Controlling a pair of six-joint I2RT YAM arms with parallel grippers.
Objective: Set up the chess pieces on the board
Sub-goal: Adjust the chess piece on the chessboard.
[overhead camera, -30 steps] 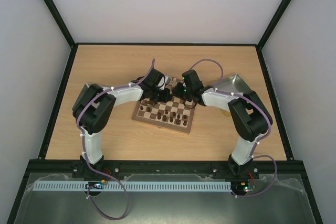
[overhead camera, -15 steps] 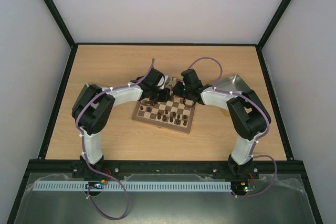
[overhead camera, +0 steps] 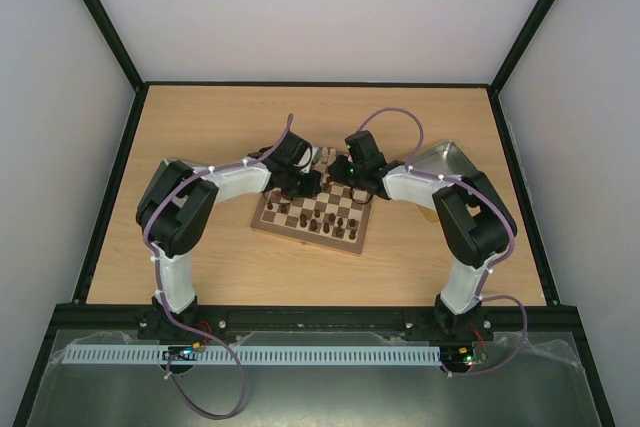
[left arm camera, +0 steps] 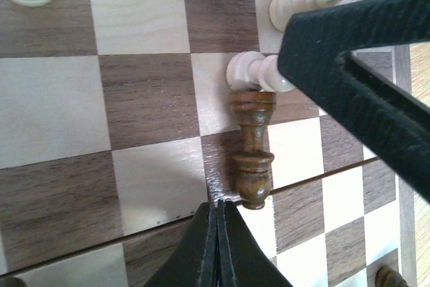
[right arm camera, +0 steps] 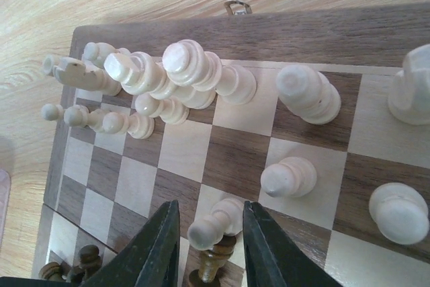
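The board (overhead camera: 300,238) lies mid-table with both grippers over its far half. In the right wrist view my right gripper (right arm camera: 210,204) stands open around a cream pawn (right arm camera: 218,223), with a gap on the left side. A dark brown piece (left arm camera: 252,149) appears to lie on the squares, one end against that cream pawn (left arm camera: 252,72). My left gripper (left arm camera: 218,204) is shut with nothing in it, its tip just beside the dark piece's other end. Several cream chess pieces (right arm camera: 181,72) stand along the far rows. From above, the left gripper (overhead camera: 305,184) and right gripper (overhead camera: 345,182) nearly meet.
A grey metal tray (overhead camera: 445,159) sits right of the board behind the right arm. Dark pieces (overhead camera: 330,225) stand on the near rows. The right gripper's black finger (left arm camera: 356,58) crosses the left wrist view. A metal clasp (right arm camera: 237,7) sits on the board's rim.
The right gripper's jaws have spread apart around the cream pawn. The left wrist has shifted slightly toward the near side of the board. The left gripper stays shut.
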